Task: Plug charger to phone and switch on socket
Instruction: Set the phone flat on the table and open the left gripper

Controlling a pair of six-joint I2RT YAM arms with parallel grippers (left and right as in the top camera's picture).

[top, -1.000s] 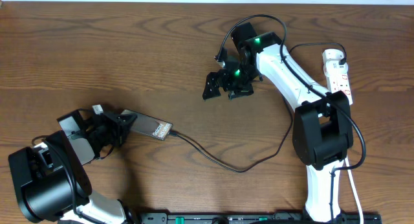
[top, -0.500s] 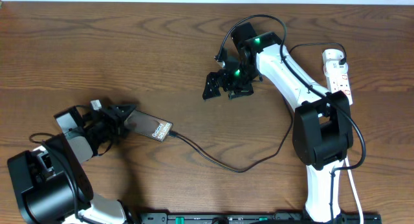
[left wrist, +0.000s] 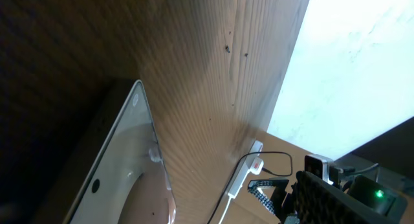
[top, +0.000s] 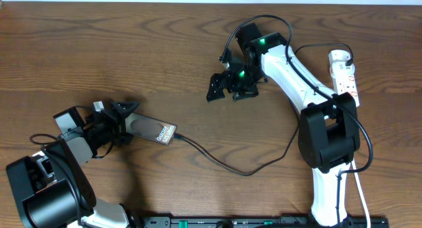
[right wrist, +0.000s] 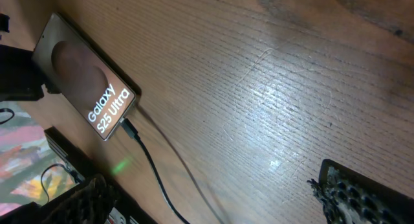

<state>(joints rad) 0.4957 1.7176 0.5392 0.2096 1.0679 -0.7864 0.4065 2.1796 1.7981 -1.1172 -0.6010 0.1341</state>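
Note:
The phone [top: 153, 130] lies flat on the wooden table at the left, its "Galaxy" screen [right wrist: 87, 102] facing up. The black charger [top: 224, 166] cable is plugged into the phone's right end [right wrist: 129, 129] and loops across the table toward the right arm. My left gripper [top: 128, 124] is open, its fingers spread either side of the phone's left end, whose edge [left wrist: 123, 179] shows at the lower left of the left wrist view. My right gripper [top: 228, 87] hovers open and empty over the table's middle. The white socket [top: 344, 72] lies at the far right, also seen far off as a socket [left wrist: 242, 179] with a red switch.
The right arm's base [top: 328, 139] stands in front of the socket, with a white cord [top: 361, 192] running down past it. A black rail [top: 264, 221] lines the table's front edge. The table's back edge meets a white wall [left wrist: 362, 68].
My left gripper has gone from shut on the phone's end to open and drawn back slightly left. The phone stays on the table. The right arm has not moved.

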